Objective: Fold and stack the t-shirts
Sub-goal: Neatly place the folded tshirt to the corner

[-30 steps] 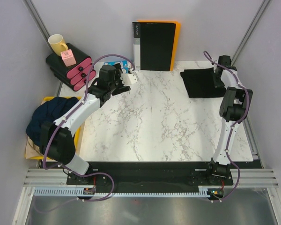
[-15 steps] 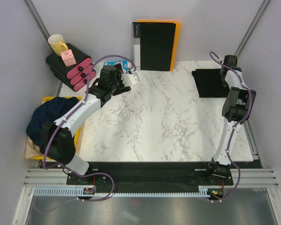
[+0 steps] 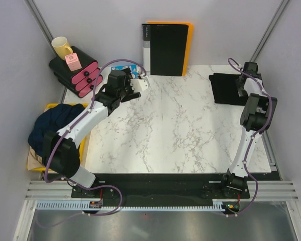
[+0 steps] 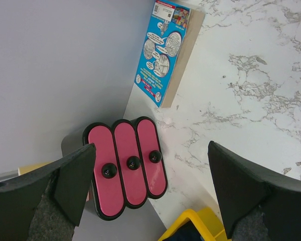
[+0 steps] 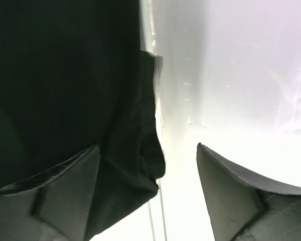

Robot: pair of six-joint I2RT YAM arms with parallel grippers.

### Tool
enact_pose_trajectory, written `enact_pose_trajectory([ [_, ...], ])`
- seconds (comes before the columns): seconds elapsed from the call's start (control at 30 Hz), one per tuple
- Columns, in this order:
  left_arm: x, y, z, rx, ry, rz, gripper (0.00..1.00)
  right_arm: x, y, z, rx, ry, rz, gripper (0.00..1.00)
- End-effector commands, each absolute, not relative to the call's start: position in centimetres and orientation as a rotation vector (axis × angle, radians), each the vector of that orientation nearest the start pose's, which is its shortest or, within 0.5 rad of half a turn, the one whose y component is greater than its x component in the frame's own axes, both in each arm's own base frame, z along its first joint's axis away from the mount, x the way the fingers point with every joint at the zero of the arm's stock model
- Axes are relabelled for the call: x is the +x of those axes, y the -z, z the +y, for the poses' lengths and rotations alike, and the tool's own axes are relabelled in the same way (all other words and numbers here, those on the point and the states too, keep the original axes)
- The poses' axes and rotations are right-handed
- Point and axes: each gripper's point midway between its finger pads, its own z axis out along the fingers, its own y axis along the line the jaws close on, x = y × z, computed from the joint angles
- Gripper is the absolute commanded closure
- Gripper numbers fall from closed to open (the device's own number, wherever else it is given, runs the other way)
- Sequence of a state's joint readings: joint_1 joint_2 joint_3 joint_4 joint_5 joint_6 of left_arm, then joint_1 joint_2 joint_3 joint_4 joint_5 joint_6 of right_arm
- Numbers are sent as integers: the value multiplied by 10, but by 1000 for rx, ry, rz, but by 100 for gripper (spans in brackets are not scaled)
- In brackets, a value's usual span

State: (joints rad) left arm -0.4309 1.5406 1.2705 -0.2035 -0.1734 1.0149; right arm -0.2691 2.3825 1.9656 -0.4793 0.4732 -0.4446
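1. Marble bench [image 3: 165, 125], grey walls [image 3: 90, 30], binder [image 3: 165, 49] leaning at the back.
2. Folded black t-shirt [image 3: 223, 89] in the far right corner. The right claw [image 5: 148, 146] is at its edge, jaws apart and empty.
3. Left claw [image 4: 151, 145] wide open too.
4. Navy t-shirt [image 3: 55, 123] heaped in a yellow bin [image 3: 52, 106], bin mostly hidden.

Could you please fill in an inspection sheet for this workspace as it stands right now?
Surface: white marble table, no spill or stain seen.
Job's things: black t-shirt folded at the far right corner; navy t-shirt heaped in the yellow bin on the left, tan cloth beneath it.
Clutter: black binder upright against the back wall; yellow mug and pink box on the pink-and-black cases; blue book beside them.
Grippers: left gripper open, empty; right gripper open over the black t-shirt's edge.
Cables: purple cables run along both arms, none seen snagged.
Surroundings: grey walls, nothing else seen.
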Motion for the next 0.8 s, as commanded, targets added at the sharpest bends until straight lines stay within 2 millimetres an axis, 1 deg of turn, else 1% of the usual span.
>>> enact_pose_trajectory([
  [0.0,449,-266,-135,1233,-554,1594,1,525,-79,-242,62,853,2458,12],
  [0.03,448,-266,-136,1230,-550,1595,1,527,-92,-243,77,854,2424,11],
  [0.07,448,-266,-136,1229,-549,1596,1,526,-97,-242,87,848,2413,11],
  [0.1,448,-267,-137,1224,-545,1595,1,527,-113,-241,104,842,2375,11],
  [0.17,446,-268,-139,1214,-532,1597,1,527,-121,-234,94,799,2360,11],
  [0.2,446,-269,-139,1212,-528,1595,1,527,-138,-231,95,780,2327,11],
  [0.23,444,-270,-140,1199,-517,1598,1,526,-143,-227,87,767,2321,10],
  [0.27,444,-272,-142,1187,-504,1597,1,527,-145,-216,51,704,2323,10],
  [0.3,443,-274,-143,1176,-487,1595,1,524,-161,-209,36,675,2306,5],
  [0.33,441,-278,-147,1154,-447,1594,1,522,-169,-203,24,652,2295,2],
  [0.37,440,-282,-150,1136,-419,1590,1,522,-172,-186,-25,565,2292,2],
  [0.4,437,-283,-154,1129,-380,1600,1,515,-192,-178,-37,543,2271,2],
  [0.43,433,-284,-162,1102,-304,1609,1,512,-200,-172,-25,519,2255,2],
  [0.47,430,-297,-166,1072,-257,1598,1,510,-208,-161,-44,488,2248,2],
  [0.5,426,-300,-172,1053,-196,1603,1,501,-226,-149,-57,444,2234,2],
  [0.53,417,-300,-181,1017,-87,1637,1,496,-233,-143,-38,426,2230,2],
  [0.57,411,-314,-185,979,-32,1631,1,492,-239,-130,-8,387,2226,2],
  [0.6,406,-319,-190,958,23,1637,1,478,-249,-120,-3,362,2237,2],
  [0.63,395,-319,-196,932,114,1670,1,470,-250,-110,-5,339,2256,2],
  [0.67,390,-333,-194,881,140,1663,1,463,-250,-93,-42,295,2274,2],
  [0.7,386,-337,-194,833,167,1680,1,446,-261,-78,-75,247,2277,2],
  [0.73,384,-338,-188,739,179,1726,1,434,-253,-67,-98,215,2301,2],
  [0.77,382,-342,-183,686,175,1738,1,426,-255,-50,-138,173,2294,2],
])
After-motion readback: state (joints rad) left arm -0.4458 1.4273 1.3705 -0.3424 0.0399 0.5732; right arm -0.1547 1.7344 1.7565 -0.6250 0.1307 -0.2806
